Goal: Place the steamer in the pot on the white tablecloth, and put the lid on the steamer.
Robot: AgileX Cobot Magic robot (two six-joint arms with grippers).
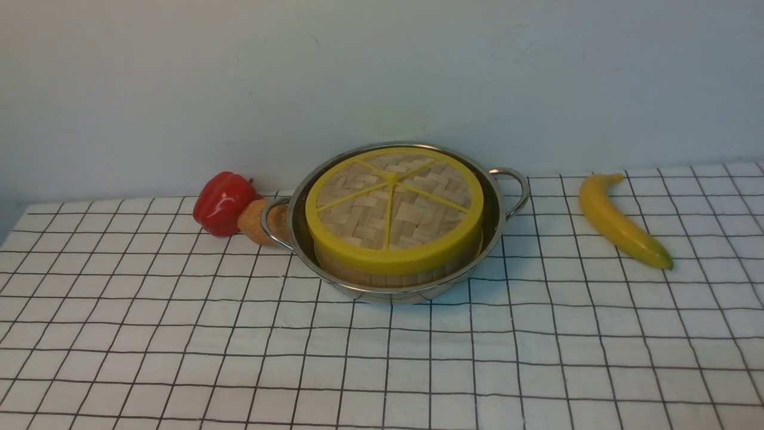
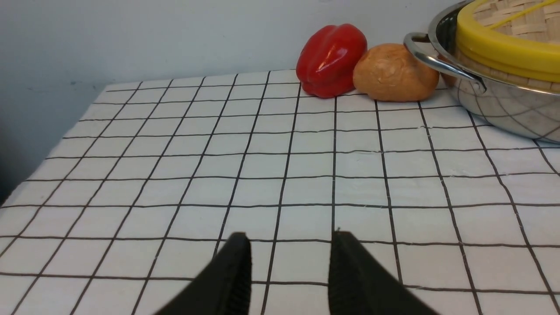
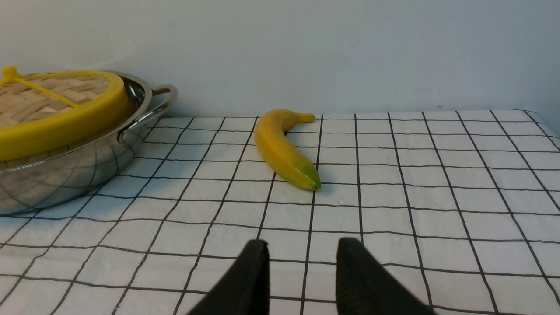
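The steel pot [image 1: 498, 224] stands on the white tablecloth [image 1: 382, 358] at centre back. Inside it sits the bamboo steamer [image 1: 388, 278], its side slats showing below the woven lid [image 1: 394, 203], which rests on top with its yellow rim slightly tilted. Neither arm shows in the front view. In the left wrist view my left gripper [image 2: 291, 240] hovers over bare cloth, open and empty, with the pot [image 2: 503, 105] and lid [image 2: 503, 48] far off. Likewise my right gripper [image 3: 302, 245] is open and empty, well away from the pot [image 3: 65, 170] and lid [image 3: 65, 122].
A red bell pepper [image 1: 224, 203] and a brown round potato-like item [image 1: 259, 221] lie against the pot's left handle. A banana [image 1: 621, 221] lies to the right of the pot. A pale wall closes off the back of the table.
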